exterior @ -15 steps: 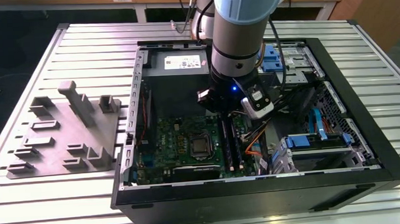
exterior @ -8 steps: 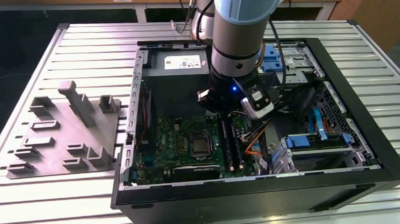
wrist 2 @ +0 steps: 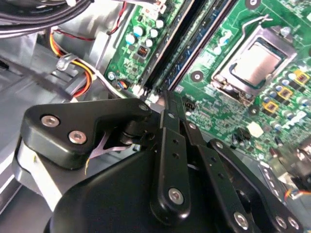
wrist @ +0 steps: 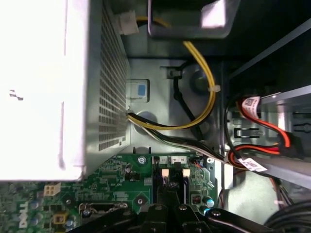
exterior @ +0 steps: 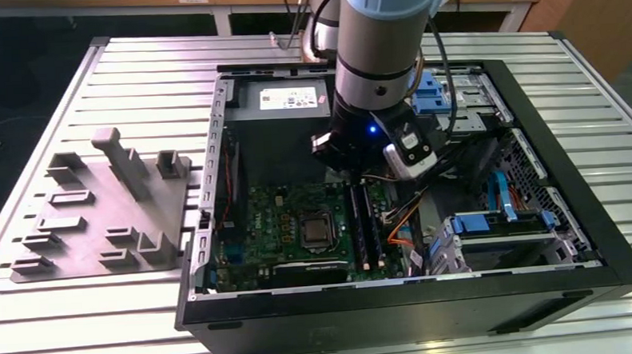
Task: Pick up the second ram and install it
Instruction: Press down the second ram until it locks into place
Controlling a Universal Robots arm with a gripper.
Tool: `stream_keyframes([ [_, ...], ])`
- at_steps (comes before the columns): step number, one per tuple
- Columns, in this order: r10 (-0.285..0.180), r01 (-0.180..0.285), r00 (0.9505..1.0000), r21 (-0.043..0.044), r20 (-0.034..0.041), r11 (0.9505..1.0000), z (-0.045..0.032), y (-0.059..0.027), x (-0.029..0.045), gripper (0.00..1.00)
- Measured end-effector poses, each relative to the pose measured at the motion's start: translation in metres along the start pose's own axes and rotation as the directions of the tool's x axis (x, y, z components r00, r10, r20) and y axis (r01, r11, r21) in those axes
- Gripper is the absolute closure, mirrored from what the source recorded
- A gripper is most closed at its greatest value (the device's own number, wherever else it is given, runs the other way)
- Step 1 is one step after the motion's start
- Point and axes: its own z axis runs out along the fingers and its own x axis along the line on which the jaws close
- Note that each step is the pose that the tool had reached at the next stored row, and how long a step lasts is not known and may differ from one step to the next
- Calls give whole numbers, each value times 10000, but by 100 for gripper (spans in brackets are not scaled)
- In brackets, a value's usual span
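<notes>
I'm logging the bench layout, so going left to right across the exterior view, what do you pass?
Grey parts fixture → motherboard inside the open computer case → RAM slots below the gripper → orange cables → blue-tabbed drive cage.

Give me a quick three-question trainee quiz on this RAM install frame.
1. True or false: the gripper hangs outside the computer case.
2. In the exterior view, on which side of the RAM slots is the CPU socket? A) the view's left B) the view's right
3. Fill in: the case rests on a slatted metal ____.
Key: 1 false, it hangs over the motherboard inside the case; 2 A; 3 table.
</notes>
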Motion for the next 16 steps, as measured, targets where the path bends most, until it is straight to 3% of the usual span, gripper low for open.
stream_keyframes([
  [3, -1, 1, 10000, 1, -1, 10000, -47, 4, -2, 90],
  [16, -1, 1, 10000, -1, 0, 10000, -50, 4, -2, 90],
])
